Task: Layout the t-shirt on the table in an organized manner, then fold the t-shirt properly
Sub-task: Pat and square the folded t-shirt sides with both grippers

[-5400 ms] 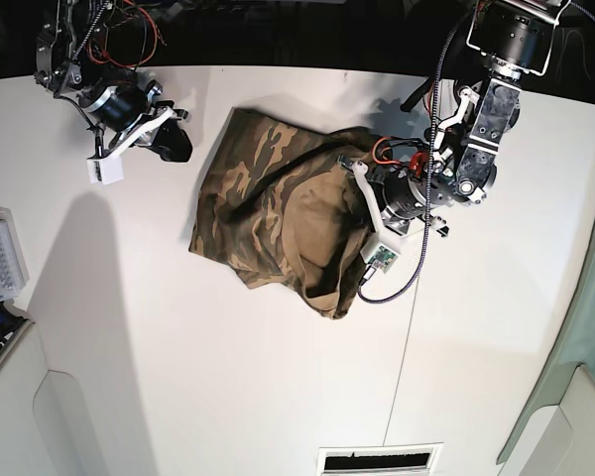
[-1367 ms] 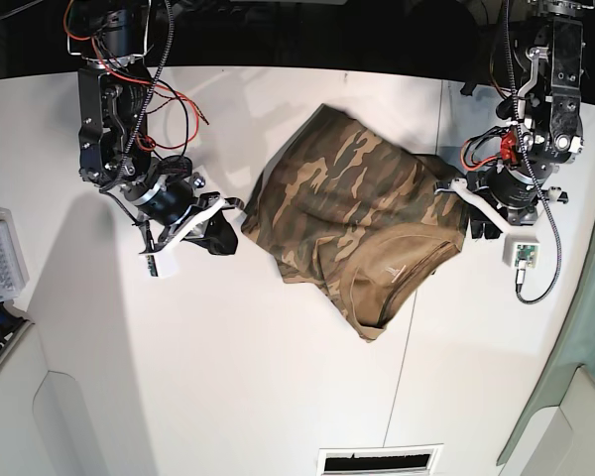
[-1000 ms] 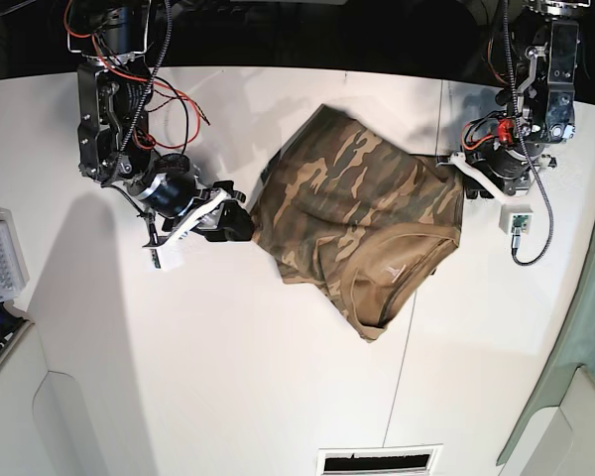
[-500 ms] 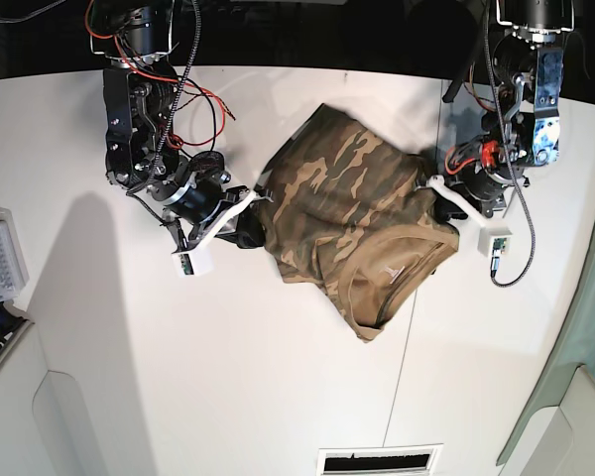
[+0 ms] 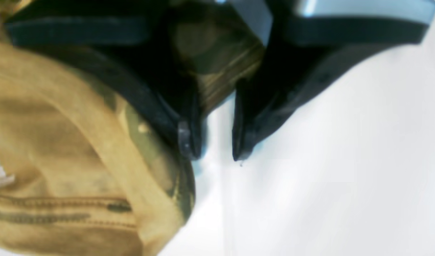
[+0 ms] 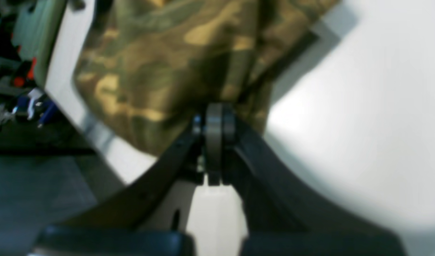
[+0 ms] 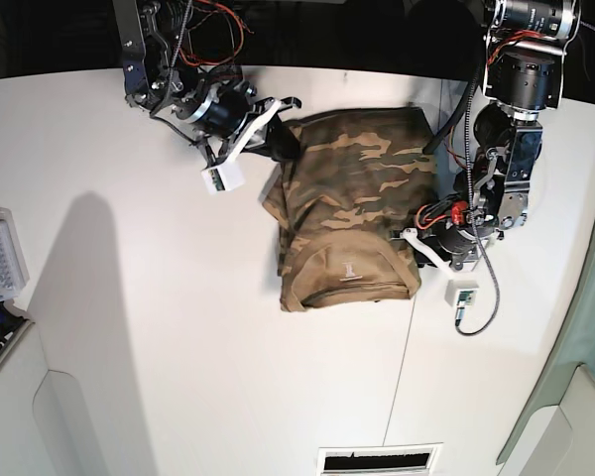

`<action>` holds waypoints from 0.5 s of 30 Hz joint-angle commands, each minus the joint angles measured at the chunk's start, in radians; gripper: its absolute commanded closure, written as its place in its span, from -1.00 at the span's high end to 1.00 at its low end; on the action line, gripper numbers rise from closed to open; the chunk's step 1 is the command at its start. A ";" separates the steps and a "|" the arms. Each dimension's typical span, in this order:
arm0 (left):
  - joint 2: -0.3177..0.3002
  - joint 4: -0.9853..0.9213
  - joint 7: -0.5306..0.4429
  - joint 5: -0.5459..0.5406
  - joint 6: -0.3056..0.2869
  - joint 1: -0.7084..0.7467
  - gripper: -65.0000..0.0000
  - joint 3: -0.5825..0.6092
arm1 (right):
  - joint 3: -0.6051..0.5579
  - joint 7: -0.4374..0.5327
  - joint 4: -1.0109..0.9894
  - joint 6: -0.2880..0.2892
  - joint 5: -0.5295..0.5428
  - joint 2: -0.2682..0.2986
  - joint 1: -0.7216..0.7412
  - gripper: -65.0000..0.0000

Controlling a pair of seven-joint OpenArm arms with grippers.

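The camouflage t-shirt (image 7: 352, 203) lies bunched mid-table, its tan collar and white label (image 7: 349, 268) toward the near edge. My right gripper (image 7: 283, 142) is shut on the shirt's far-left corner; the right wrist view shows its tips (image 6: 214, 117) pinched on camouflage cloth (image 6: 160, 64). My left gripper (image 7: 416, 236) is at the shirt's near-right corner. In the left wrist view its tips (image 5: 214, 154) stand slightly apart over the white table (image 5: 327, 177), with a fold of shirt (image 5: 217, 67) deeper between the fingers and the tan collar (image 5: 79, 142) beside it.
A clear plastic box (image 7: 0, 260) sits at the table's left edge. A thin dark seam (image 7: 402, 367) runs across the table (image 7: 178, 347). A vent grille (image 7: 377, 459) is at the near edge. A green curtain (image 7: 585, 327) hangs at the right.
My right gripper took the shirt's left edge and carried it toward the far edge. My left gripper moved nearer along the right edge. The shirt turned, its collar now facing the near edge.
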 commanded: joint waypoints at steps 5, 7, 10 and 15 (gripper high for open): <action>-0.002 0.010 0.001 -0.002 -0.059 -0.017 -0.40 0.060 | -0.004 0.016 0.101 0.011 0.011 -0.002 -0.037 -1.00; -0.006 0.021 0.014 -0.002 -0.058 -0.016 -0.40 0.050 | -0.002 0.016 0.118 0.010 -0.005 0.000 -0.037 -1.00; -0.031 0.078 0.091 -0.002 -0.058 -0.015 -0.40 0.013 | 0.012 -0.005 0.149 0.009 -0.014 0.019 -0.038 -1.00; -0.118 0.274 0.169 -0.011 -0.058 0.073 -0.40 -0.060 | 0.047 -0.090 0.256 0.009 0.016 0.084 -0.069 -1.00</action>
